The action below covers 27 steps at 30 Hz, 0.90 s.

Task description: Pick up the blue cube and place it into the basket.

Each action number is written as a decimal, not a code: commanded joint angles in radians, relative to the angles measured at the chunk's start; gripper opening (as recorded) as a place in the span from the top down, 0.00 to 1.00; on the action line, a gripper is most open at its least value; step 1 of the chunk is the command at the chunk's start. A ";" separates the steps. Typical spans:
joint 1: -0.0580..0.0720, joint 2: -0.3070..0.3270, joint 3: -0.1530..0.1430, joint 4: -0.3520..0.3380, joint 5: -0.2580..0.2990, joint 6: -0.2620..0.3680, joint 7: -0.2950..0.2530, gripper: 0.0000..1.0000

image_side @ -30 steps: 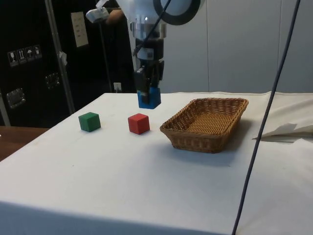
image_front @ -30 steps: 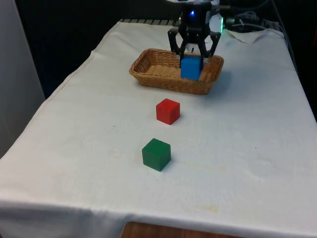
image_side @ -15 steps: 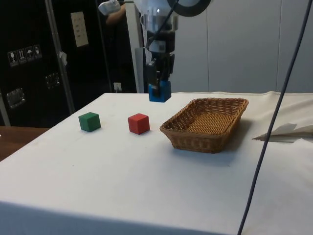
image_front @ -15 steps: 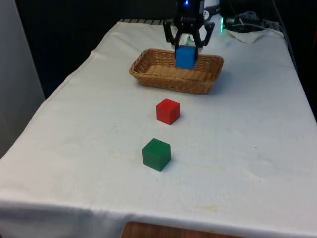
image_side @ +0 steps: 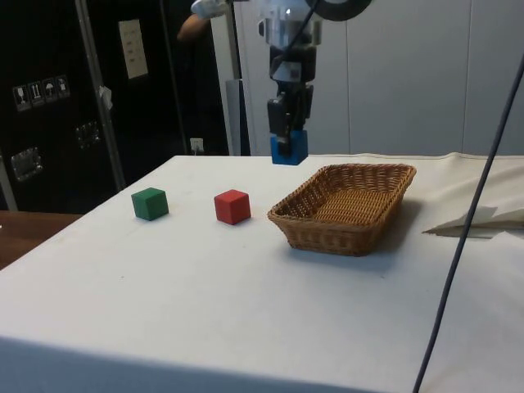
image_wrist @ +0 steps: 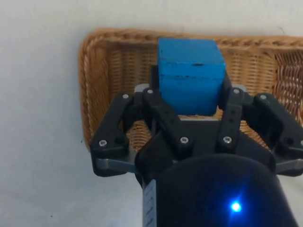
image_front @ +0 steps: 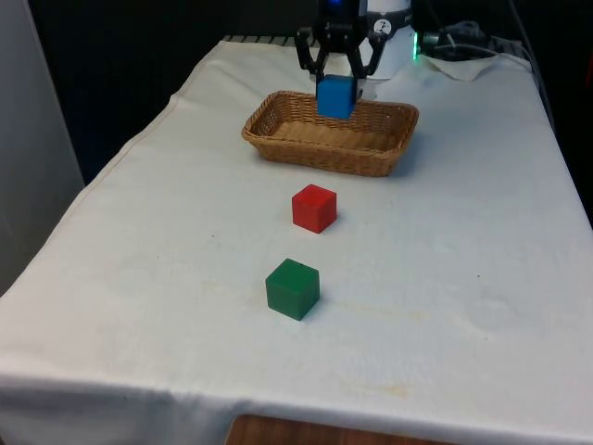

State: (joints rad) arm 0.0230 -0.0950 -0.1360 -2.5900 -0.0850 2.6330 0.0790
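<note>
A dark green wooden cube (image_front: 293,288) sat nearest on the white tablecloth (image_front: 167,278), well short of the rectangular woven wicker basket (image_front: 278,146). A red wooden cube (image_front: 314,208) lay between the green one and the basket, closer to the basket and touching neither. The black two-finger gripper (image_front: 337,76) hung in the air above the basket, near one end, its fingers (image_wrist: 158,113) clamped on opposite sides of the bright blue cube (image_front: 335,96), which was clear of the basket's rim and floor.
</note>
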 commanded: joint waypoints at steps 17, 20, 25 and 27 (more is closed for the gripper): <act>-0.009 -0.040 -0.082 -0.103 0.001 0.034 -0.093 0.98; -0.009 -0.040 -0.087 -0.115 0.001 0.041 -0.097 0.98; -0.011 -0.039 -0.101 -0.152 0.001 0.063 -0.109 0.98; -0.011 -0.039 -0.103 -0.158 0.001 0.067 -0.111 0.98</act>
State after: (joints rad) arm 0.0130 -0.1300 -0.2380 -2.7410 -0.0850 2.6870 -0.0270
